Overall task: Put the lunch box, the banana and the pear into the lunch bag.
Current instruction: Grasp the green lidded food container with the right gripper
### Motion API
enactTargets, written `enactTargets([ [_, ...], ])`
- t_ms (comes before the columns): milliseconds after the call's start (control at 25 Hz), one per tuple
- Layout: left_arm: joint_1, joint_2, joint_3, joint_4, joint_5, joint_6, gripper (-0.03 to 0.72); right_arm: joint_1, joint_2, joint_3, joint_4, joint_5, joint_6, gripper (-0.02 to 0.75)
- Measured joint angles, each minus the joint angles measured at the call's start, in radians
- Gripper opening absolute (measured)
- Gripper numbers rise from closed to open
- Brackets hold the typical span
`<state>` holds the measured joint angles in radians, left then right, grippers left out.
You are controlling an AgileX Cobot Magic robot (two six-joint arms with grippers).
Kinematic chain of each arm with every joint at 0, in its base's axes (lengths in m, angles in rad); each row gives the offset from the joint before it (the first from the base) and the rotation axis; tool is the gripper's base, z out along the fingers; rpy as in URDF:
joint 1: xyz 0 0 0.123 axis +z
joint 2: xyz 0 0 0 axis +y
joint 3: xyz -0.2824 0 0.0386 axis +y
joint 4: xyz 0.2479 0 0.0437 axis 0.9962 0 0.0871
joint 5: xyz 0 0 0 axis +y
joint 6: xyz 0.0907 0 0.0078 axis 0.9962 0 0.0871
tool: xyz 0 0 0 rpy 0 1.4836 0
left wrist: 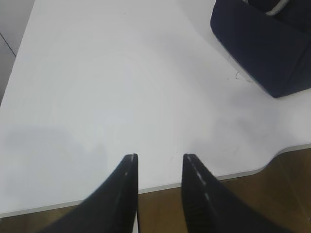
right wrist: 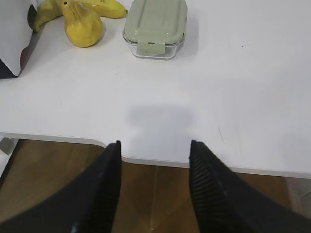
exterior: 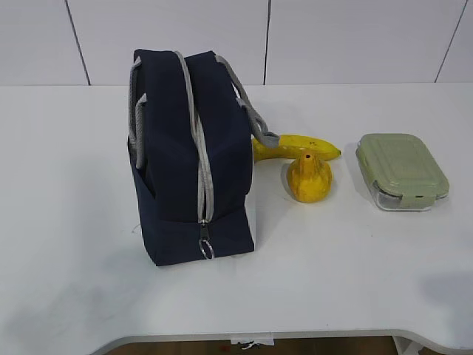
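Note:
The navy lunch bag (exterior: 188, 155) stands upright on the white table (exterior: 74, 222), its grey zipper closed and the ring pull (exterior: 206, 250) hanging at the front. To its right lie the banana (exterior: 295, 146) and, just in front of it, the pear (exterior: 309, 179). Farther right sits the lunch box (exterior: 403, 170) with its sage-green lid. My left gripper (left wrist: 159, 158) hovers open and empty over the table's near edge, the lunch bag (left wrist: 265, 43) at its upper right. Open and empty as well, my right gripper (right wrist: 155, 144) hangs at the near edge, facing the lunch box (right wrist: 156, 26), the pear (right wrist: 83, 26) and the banana (right wrist: 104, 7).
A white panelled wall (exterior: 295, 37) runs behind the table. The table's front edge (exterior: 259, 336) has a curved cut-out, with brown floor (right wrist: 146, 194) below it. Neither arm shows in the exterior view.

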<state>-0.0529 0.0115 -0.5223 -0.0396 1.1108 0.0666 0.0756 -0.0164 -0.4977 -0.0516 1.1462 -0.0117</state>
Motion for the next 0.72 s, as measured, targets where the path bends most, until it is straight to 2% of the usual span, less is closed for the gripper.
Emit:
enactTargets([
  [720, 0.000, 0.000, 0.000, 0.000, 0.000, 0.000, 0.234, 0.000, 0.000, 0.000, 0.000, 0.000, 0.000, 0.350],
])
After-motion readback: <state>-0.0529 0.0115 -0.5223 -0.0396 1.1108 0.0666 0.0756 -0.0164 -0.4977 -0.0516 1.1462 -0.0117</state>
